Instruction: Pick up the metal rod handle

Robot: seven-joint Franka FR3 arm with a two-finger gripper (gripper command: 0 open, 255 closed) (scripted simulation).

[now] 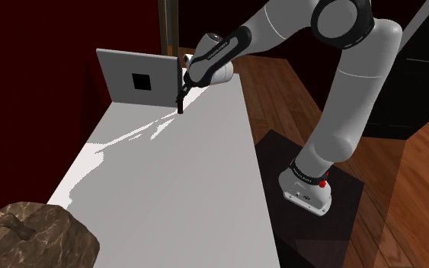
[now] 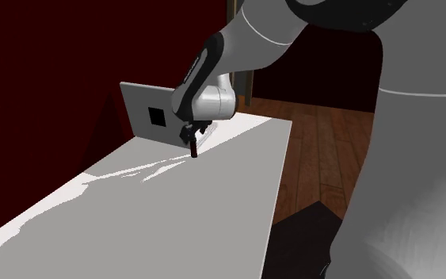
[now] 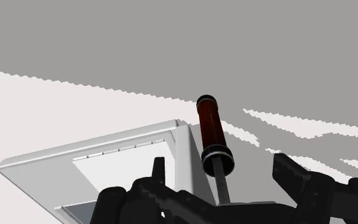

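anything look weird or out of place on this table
Yes: the dark red-handled rod stands on end instead of lying flat, beside the edge of the upright panel. Its thin shaft runs up into the open pincer, whose fingers don't touch it. Whether its tip rests on the table is unclear.

A long white table (image 1: 174,198) is set over a floor (image 1: 281,84) of brown wooden boards. Dark red walls (image 1: 30,68) are seen behind the table, and a dark wooden post (image 1: 166,23) is stood upright beyond the table's far end. A black piece of furniture (image 1: 418,87) is placed on the floor at the shoulder view's right. A rough brown rock-like mass (image 1: 30,236) is seen at that view's lower left corner. The tabletop is lit unevenly: much of it is shaded grey, and jagged-edged brighter streaks are cast across it.
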